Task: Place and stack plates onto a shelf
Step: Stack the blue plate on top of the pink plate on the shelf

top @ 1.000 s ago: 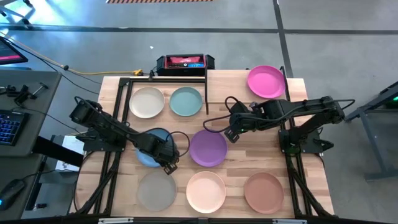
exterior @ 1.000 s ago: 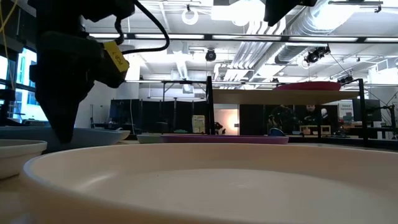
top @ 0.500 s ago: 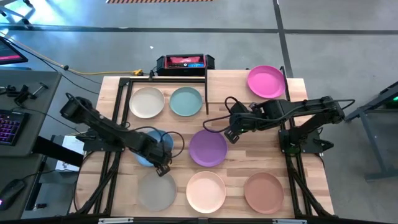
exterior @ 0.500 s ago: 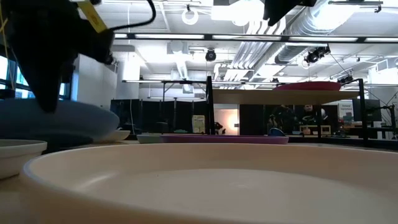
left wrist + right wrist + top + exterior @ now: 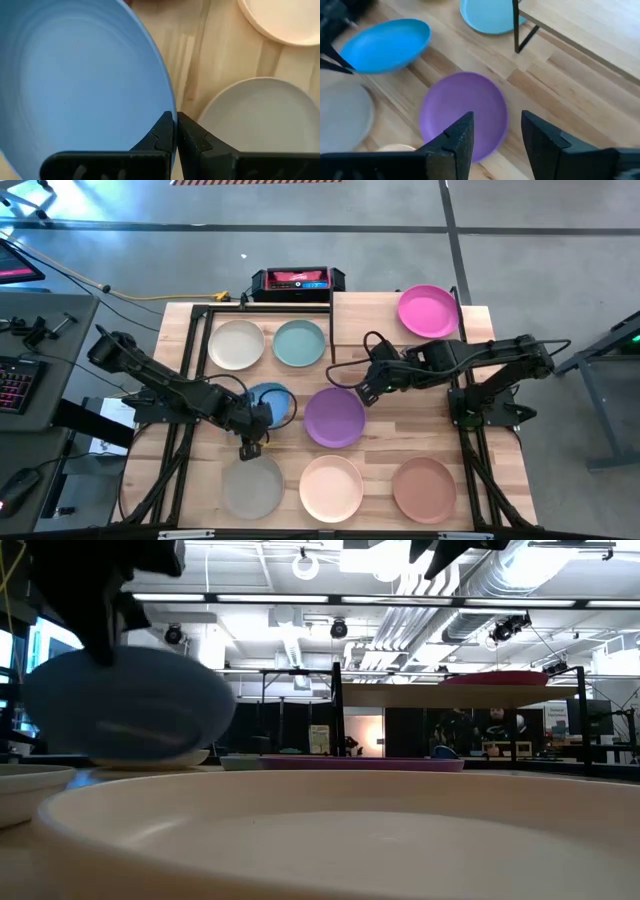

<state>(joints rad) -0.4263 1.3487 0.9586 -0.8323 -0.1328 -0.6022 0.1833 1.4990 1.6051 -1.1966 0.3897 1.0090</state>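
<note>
My left gripper (image 5: 250, 442) is shut on the blue plate (image 5: 271, 401), which is raised and tipped at the table's left middle (image 5: 125, 710). My right gripper (image 5: 495, 132) hangs open above the purple plate (image 5: 335, 418) and touches nothing. The magenta plate (image 5: 428, 310) lies on the raised shelf (image 5: 375, 315) at the far right. The cream (image 5: 236, 344) and pale teal (image 5: 300, 343) plates lie flat at the far left. The grey-beige (image 5: 252, 486), peach (image 5: 331, 488) and terracotta (image 5: 424, 488) plates lie along the near edge. My left gripper pinches the blue plate's rim (image 5: 169, 111) on its near side, one finger on the plate's inner face and one on its underside. The fingers slant down from above. The plate is lifted off the table and tilted, its hollow (image 5: 75, 85) facing the gripper.
The shelf's black post (image 5: 517, 25) stands between the teal plate and the shelf board (image 5: 590, 30). A black and red box (image 5: 297, 280) sits behind the table's far edge. Bare wood (image 5: 420, 425) lies to the right of the purple plate.
My left gripper has risen with the blue plate. The plate lay flat on the table a second ago and now hangs lifted and tipped. My right arm has stayed in place over the purple plate.
</note>
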